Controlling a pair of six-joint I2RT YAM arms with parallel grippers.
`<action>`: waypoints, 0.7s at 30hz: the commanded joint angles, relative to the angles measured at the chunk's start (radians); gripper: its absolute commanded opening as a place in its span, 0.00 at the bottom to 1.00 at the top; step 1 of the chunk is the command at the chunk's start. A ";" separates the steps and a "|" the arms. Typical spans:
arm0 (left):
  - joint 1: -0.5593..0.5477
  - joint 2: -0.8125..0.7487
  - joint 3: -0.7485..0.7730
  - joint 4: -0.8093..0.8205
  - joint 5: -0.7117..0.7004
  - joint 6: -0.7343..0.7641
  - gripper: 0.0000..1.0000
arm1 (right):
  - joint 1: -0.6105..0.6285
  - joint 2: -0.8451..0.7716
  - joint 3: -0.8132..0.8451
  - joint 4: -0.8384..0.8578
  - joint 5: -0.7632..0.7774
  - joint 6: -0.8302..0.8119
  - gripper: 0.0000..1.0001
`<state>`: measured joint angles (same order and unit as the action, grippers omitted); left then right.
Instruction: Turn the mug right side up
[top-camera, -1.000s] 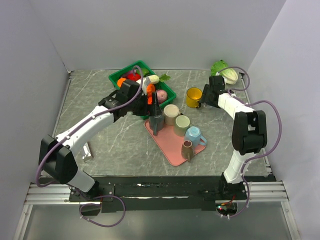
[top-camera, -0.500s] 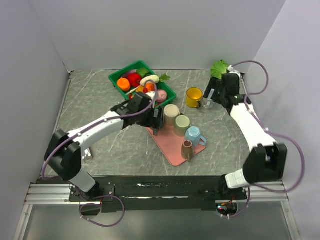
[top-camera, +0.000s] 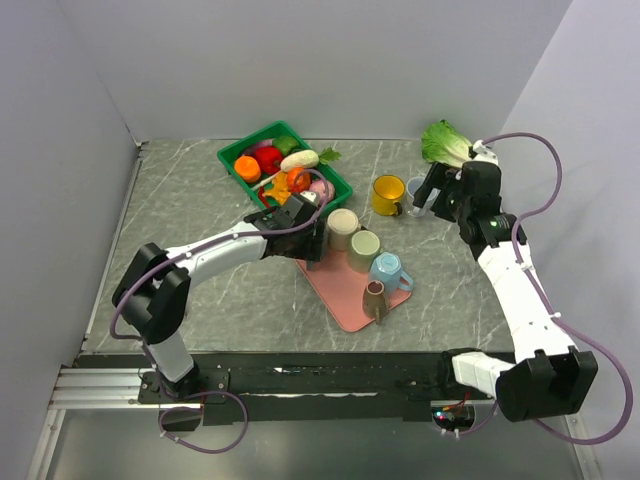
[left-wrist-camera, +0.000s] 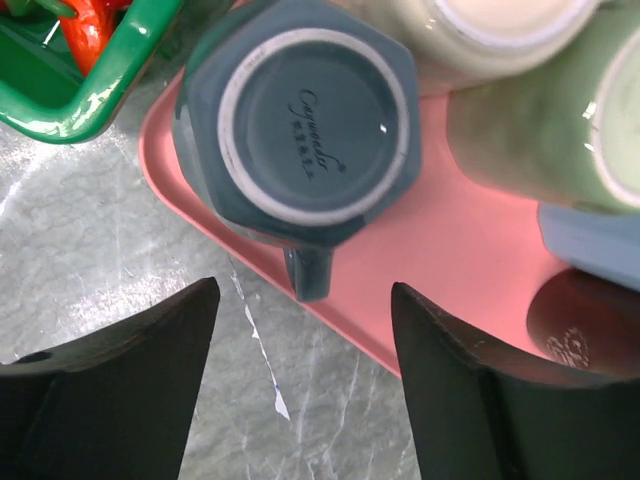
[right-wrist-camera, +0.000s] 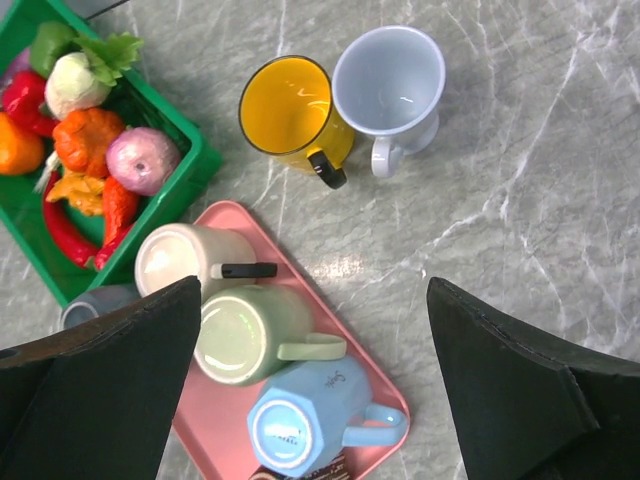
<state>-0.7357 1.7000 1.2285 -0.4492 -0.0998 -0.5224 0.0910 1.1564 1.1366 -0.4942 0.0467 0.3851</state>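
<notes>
Hovering above the upside-down teal mug (left-wrist-camera: 300, 130) at the pink tray's (left-wrist-camera: 470, 250) edge, the left end effector (left-wrist-camera: 303, 300) stands spread and empty — mug handle pointing toward it — far nearer than the right arm (top-camera: 510, 270).

Inverted mug (left-wrist-camera: 300, 130) sits on tray (left-wrist-camera: 455, 265), just beside crate (left-wrist-camera: 120, 70).

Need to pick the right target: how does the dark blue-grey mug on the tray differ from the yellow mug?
The dark blue-grey mug sits base up, stamped underside showing; the yellow mug stands mouth up. The dark blue-grey mug is on the pink tray; the yellow mug is on the table. Both have one side handle, and neither is gripped.
</notes>
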 joint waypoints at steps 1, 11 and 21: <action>-0.001 0.013 0.028 0.053 -0.032 -0.036 0.70 | -0.005 -0.049 -0.026 0.002 -0.018 -0.003 1.00; -0.002 0.082 0.106 0.009 -0.025 -0.068 0.51 | -0.010 -0.167 -0.100 -0.021 -0.042 -0.012 1.00; -0.002 0.139 0.167 -0.075 -0.106 -0.097 0.39 | -0.014 -0.230 -0.173 -0.017 -0.106 0.052 0.99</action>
<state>-0.7357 1.8248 1.3510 -0.4992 -0.1375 -0.5953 0.0841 0.9527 0.9901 -0.5320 -0.0185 0.4030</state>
